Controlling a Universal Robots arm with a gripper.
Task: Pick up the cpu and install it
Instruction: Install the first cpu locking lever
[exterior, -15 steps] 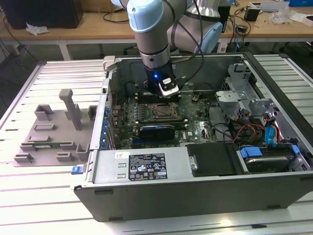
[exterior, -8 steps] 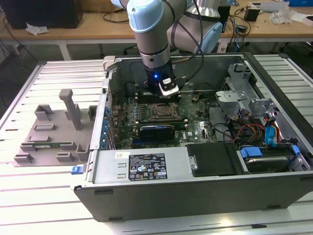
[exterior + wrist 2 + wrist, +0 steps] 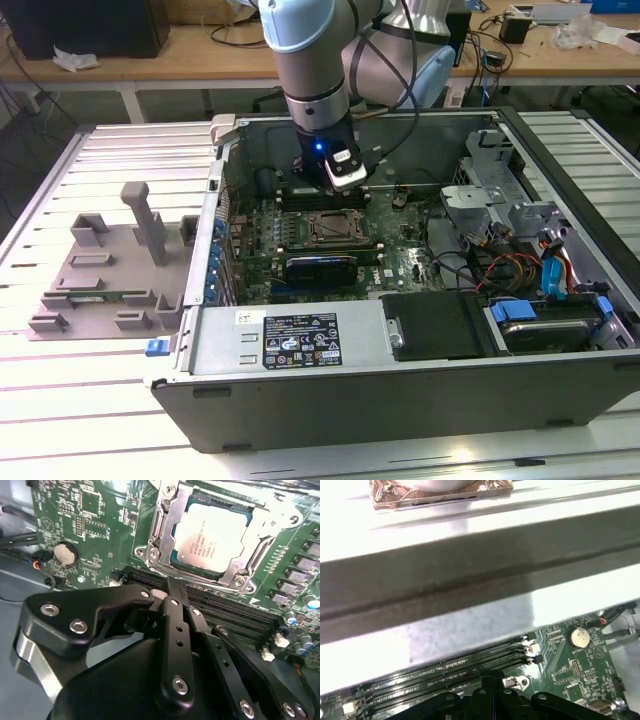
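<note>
The cpu (image 3: pixel 215 537), a square chip with a shiny silver top, lies in the motherboard socket with the metal socket frame (image 3: pixel 160 525) around it. In the exterior view the socket (image 3: pixel 335 228) sits mid-board inside the open computer case. My gripper (image 3: pixel 169 584) hangs over the black memory slots (image 3: pixel 235 615) just beside the socket, its black fingers pressed together with nothing between them. In the first wrist view the gripper (image 3: pixel 487 681) points at the same slots near the case wall. In the exterior view the gripper (image 3: pixel 343 183) is just behind the socket.
A long black expansion card (image 3: pixel 320 268) lies in front of the socket, and a power supply box (image 3: pixel 300 345) stands at the case front. Drive cage (image 3: pixel 500 170) and cables (image 3: pixel 510 265) are on the exterior view's right. A grey fixture plate (image 3: pixel 100 265) is outside, left. A coin battery (image 3: pixel 66 554) sits on the board.
</note>
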